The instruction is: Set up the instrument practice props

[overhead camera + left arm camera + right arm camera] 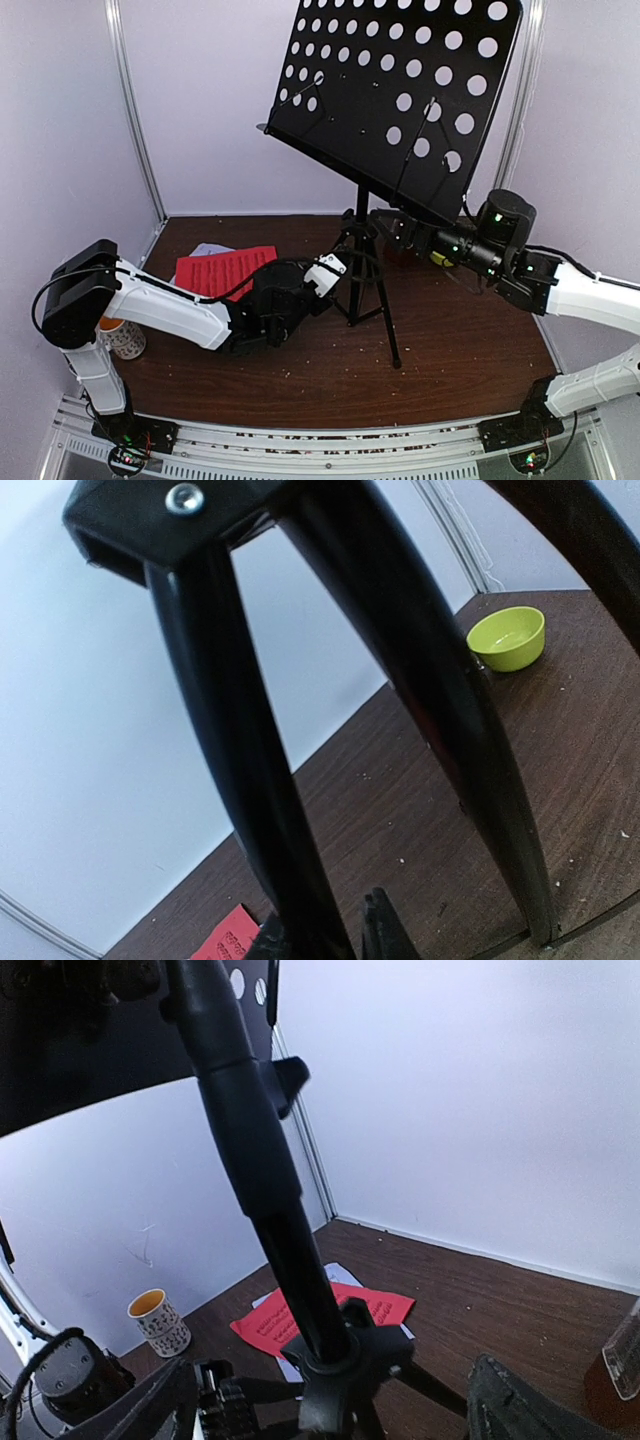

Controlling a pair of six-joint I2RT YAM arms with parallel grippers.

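Note:
The black perforated music stand [400,90] stands upright on its tripod at the table's middle. My left gripper [335,268] is shut on one tripod leg [240,780], low near the hub; one finger [385,930] shows beside that leg. My right gripper [375,222] is open, its fingers [505,1405] wide apart on either side of the stand's pole [260,1180] without touching it. The red sheet [225,268] lies flat on the white sheet [205,250], left of the stand. A brown metronome [612,1385] shows partly at the right wrist view's edge.
A patterned mug [125,338] stands at the table's left edge beside the left arm. A yellow-green bowl [507,638] sits at the back right, near the corner post. White walls close in the back and both sides.

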